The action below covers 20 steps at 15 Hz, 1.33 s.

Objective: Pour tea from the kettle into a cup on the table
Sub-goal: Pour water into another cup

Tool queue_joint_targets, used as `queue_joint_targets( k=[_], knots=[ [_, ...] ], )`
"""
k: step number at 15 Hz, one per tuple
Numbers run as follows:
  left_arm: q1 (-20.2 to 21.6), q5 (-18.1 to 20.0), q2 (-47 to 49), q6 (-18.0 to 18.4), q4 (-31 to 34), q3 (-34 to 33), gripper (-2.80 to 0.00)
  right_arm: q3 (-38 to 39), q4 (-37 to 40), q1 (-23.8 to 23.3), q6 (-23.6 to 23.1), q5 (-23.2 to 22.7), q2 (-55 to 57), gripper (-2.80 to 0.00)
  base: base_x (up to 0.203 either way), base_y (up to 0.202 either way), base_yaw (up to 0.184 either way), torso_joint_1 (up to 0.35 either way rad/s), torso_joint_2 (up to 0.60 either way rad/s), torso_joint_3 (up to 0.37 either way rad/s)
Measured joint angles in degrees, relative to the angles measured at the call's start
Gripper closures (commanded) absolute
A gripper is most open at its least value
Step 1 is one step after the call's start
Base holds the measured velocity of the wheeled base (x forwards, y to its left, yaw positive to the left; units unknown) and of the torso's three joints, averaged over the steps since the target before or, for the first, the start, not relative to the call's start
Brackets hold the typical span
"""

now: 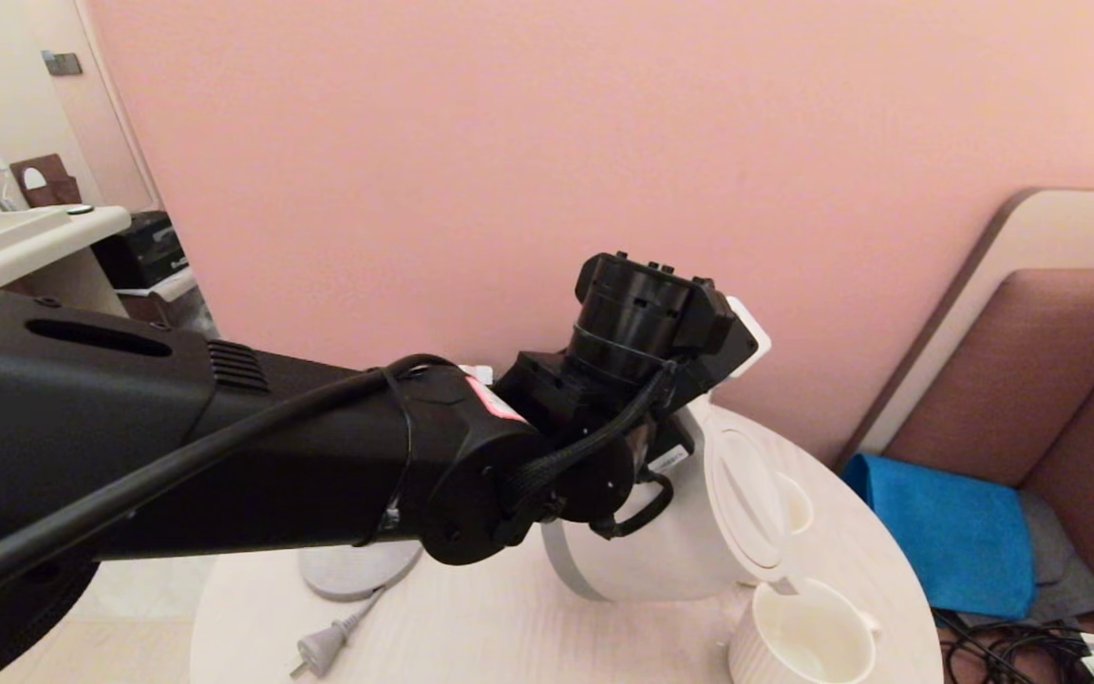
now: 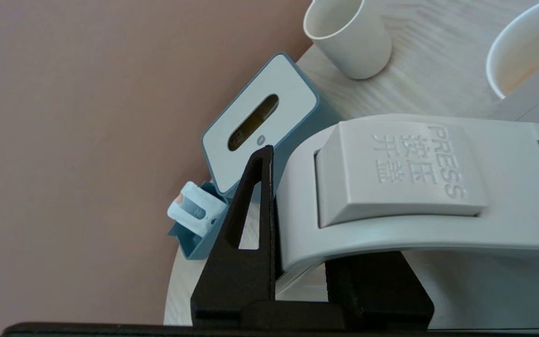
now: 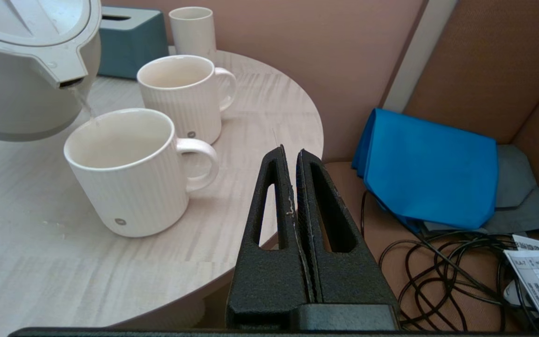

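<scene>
Kettle point(image 1: 661, 541): white, grey bottom band, lifted off the table point(image 1: 528, 627) and tipped toward the robot's right, spout low over the near cup point(image 1: 808, 641); flat round lid faces sideways in the head view. Handle carries a grey press button with raised lettering.

Left gripper point(image 2: 297, 220): fingers clamped on the kettle's loop handle, one black finger point(image 2: 251, 224) on each side of it; arm reaches across the head view from the left.

Tea point(image 3: 84, 105): thin pale stream falling from the spout to the rim of the near cup, seen in the right wrist view; level inside the cup cannot be told.

Near cup: white ribbed mug with handle, upright on the table near its front right edge.

Second mug point(image 3: 185, 96): same pattern, upright just behind the near cup, apart from it.

Tumbler point(image 3: 192, 30): plain white, no handle, at the far edge of the table beside the teal tissue box point(image 3: 129, 40).

Base disc point(image 1: 357, 570): flat, grey, on the table to the left of the kettle, cord and plug point(image 1: 319, 651) trailing toward the front edge.

Right gripper point(image 3: 293, 159): fingers pressed together with nothing between them, held off the table's right edge, above a tangle of black cables point(image 3: 438, 267) and near a blue cloth point(image 3: 433, 168)
</scene>
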<state>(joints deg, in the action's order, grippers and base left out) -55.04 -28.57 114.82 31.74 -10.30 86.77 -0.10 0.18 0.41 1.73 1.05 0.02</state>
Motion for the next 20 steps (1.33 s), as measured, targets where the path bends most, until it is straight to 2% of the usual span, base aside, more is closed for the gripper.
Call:
queue_joint_targets(
  k=[6,14,20],
  knots=[
    [-0.7,0.0,0.7,1.3,0.0,0.2,0.0,0.0,0.0,0.0,0.0,0.0,0.0,0.0,0.0,0.0,0.0,0.0,0.0,0.0],
    [-0.8,-0.1,1.8,4.9,0.0,0.4,0.0,0.0,0.0,0.0,0.0,0.0,0.0,0.0,0.0,0.0,0.0,0.0,0.0,0.0],
    [-0.9,-0.1,3.0,6.3,0.1,3.7,0.0,0.0,0.0,0.0,0.0,0.0,0.0,0.0,0.0,0.0,0.0,0.0,0.0,0.0]
  ],
)
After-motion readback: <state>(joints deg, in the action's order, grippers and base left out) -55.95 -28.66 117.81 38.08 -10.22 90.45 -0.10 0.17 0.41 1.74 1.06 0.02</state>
